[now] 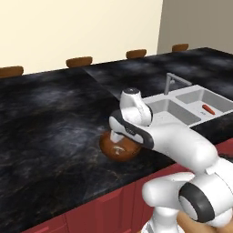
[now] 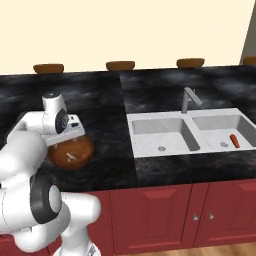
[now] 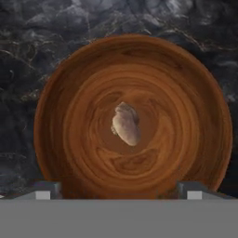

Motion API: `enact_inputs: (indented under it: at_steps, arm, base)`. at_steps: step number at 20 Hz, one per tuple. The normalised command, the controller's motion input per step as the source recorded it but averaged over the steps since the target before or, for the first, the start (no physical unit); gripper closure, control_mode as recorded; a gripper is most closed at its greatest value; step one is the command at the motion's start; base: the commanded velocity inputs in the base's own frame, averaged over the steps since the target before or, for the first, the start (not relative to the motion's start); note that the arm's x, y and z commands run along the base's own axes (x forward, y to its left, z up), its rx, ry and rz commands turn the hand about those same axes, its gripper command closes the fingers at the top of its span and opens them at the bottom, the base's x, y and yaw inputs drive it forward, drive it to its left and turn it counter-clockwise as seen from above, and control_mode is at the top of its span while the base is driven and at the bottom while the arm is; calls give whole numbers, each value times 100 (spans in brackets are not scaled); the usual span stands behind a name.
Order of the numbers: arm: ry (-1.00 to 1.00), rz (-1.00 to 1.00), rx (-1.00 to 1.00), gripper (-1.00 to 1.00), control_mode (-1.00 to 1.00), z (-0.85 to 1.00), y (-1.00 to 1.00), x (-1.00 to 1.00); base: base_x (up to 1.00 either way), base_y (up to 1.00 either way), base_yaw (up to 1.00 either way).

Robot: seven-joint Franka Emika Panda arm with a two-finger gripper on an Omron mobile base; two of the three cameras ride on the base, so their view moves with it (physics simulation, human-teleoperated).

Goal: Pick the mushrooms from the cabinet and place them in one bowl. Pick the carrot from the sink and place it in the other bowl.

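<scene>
A mushroom [image 3: 126,123] lies at the centre of the reddish-brown bowl [image 3: 69,116], where a release from straight above would leave it. The gripper [image 3: 120,189] hangs directly over the bowl, jaws spread wide and empty, fingertips [image 3: 42,189] framing the near rim. The bowl rests on the dark marble counter [image 1: 50,118], left of the sink [image 2: 150,145]. The carrot [image 2: 234,141] lies in the sink's right basin, untouched, apparently the next thing to fetch.
</scene>
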Motion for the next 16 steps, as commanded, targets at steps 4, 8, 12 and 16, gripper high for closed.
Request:
enact_inputs:
  at_steps: [4,8,12,16]
  arm:
    - [-8,11,0,-100,-100,-23,-56,-95]
    - [-28,11,2,-100,-100,-5,-31,-42]
    - [0,0,-1,-100,-100,-16,-13,-28]
    - [0,0,0,-100,100,0,0,0]
  base:
    - [0,0,0]
    - [0,0,0]
    - [0,0,0]
    - [-41,-60,-1]
